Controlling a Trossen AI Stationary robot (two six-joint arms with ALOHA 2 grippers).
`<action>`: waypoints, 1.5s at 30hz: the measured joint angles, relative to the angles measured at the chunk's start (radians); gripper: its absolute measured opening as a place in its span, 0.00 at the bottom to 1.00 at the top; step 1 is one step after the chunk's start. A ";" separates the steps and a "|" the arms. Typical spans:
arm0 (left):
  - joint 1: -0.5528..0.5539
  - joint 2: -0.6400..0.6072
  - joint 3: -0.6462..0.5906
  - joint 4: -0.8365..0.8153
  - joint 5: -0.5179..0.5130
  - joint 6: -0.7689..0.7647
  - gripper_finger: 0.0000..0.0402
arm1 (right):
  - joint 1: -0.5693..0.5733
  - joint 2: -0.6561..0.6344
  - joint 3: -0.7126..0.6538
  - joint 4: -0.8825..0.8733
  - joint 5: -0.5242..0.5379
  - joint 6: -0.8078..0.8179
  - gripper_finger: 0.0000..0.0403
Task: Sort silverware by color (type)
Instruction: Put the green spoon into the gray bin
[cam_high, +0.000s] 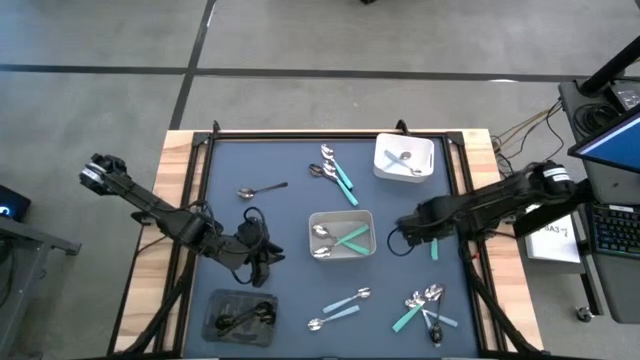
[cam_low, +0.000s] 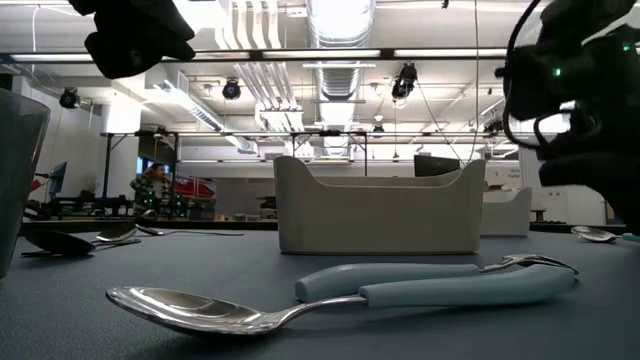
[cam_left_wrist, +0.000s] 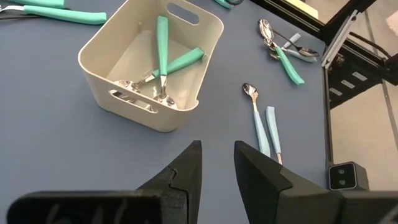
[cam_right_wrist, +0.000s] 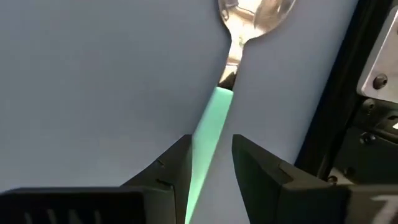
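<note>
1. Closest to the low camera lies a pale-blue-handled spoon (cam_low: 300, 300), bowl up on the blue tabletop (cam_high: 270, 160), with a second pale-blue-handled piece (cam_low: 400, 272) lying right behind it; from above the pair sits near the front edge, between the dark tray and the right-hand heap.
2. The right pincer (cam_right_wrist: 210, 163) is low over the tabletop's right side, its fingers set either side of the teal handle of a teal spoon (cam_right_wrist: 227, 87). The fingers look close to the handle, but I cannot tell whether they are actually pinching it yet.
3. The left pincer (cam_left_wrist: 217, 165) hangs over the left-centre of the tabletop, just left of the grey tray (cam_high: 342, 236). Its fingers stand a little apart with nothing between them.
4. The grey tray, in the middle, holds a few teal-handled pieces crossed over each other.
5. The white tray (cam_high: 404, 158), at the back right, has a metal spoon in it.
6. The dark tray (cam_high: 241, 317), front left, carries black utensils.
7. Loose on the tabletop: a black-handled spoon (cam_high: 261, 189) at the back left, two teal-handled pieces (cam_high: 335, 171) behind the grey tray, and a mixed heap (cam_high: 428, 308) at the front right.
</note>
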 joint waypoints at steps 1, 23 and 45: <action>0.000 0.000 0.000 0.000 0.002 0.005 0.19 | 0.000 0.017 -0.003 0.004 -0.003 -0.005 0.26; -0.006 -0.001 0.000 -0.003 0.006 0.025 0.19 | 0.002 0.048 0.046 0.187 -0.011 -0.089 0.10; -0.020 -0.002 0.000 0.004 0.003 0.054 0.19 | 0.000 0.271 0.687 0.458 0.279 -0.775 0.10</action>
